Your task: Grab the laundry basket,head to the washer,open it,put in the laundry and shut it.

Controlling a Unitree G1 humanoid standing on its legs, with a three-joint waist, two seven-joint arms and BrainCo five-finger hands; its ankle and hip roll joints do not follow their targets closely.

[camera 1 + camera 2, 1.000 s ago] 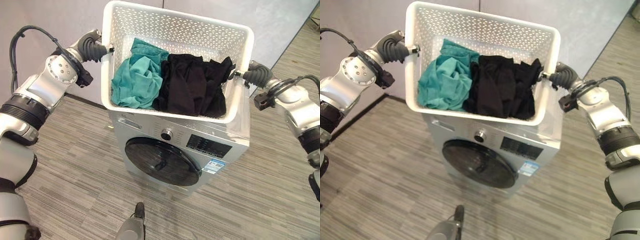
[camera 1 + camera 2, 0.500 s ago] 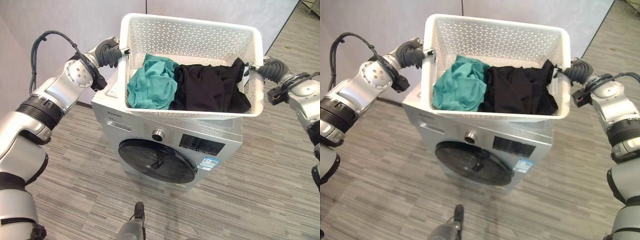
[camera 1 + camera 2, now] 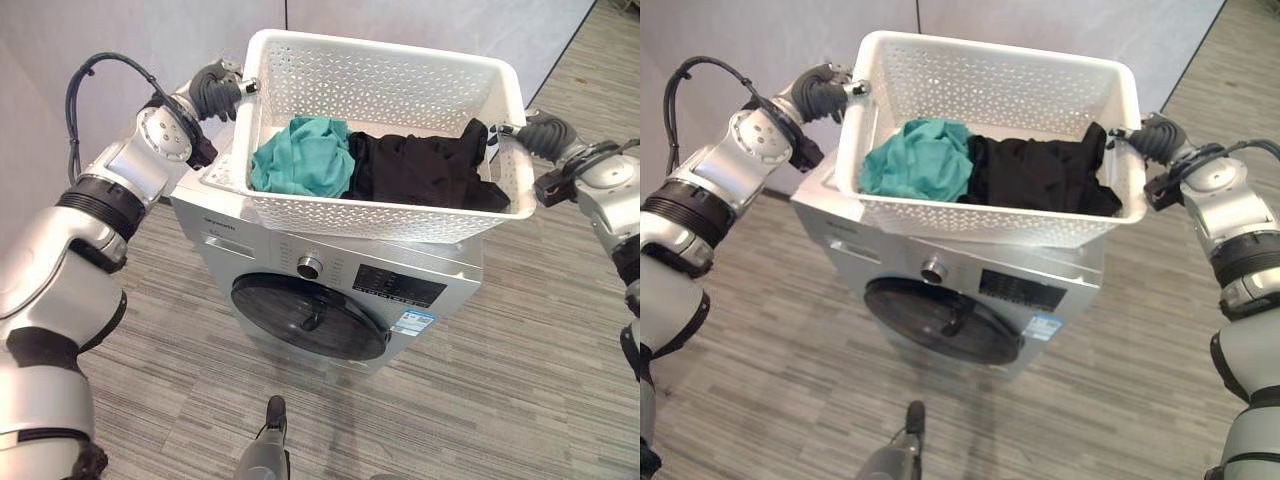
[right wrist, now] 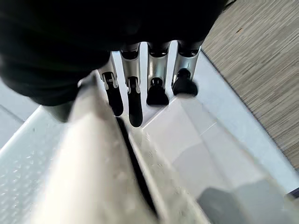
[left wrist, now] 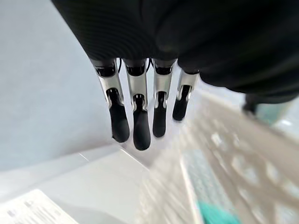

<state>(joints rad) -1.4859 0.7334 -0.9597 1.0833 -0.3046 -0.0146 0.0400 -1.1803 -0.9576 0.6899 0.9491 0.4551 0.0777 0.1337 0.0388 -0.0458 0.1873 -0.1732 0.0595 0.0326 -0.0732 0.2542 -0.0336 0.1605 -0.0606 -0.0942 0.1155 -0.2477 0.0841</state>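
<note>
Basket (image 3: 400, 215) btwn robot hands, atop washer (image 3: 330, 300)

Silver-grey arms, dark ribbed wrist covers

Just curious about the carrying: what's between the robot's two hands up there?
The white laundry basket, holding a teal garment and black clothes, spans from the left hand to the right hand, above the washer, in both eye views.
</note>
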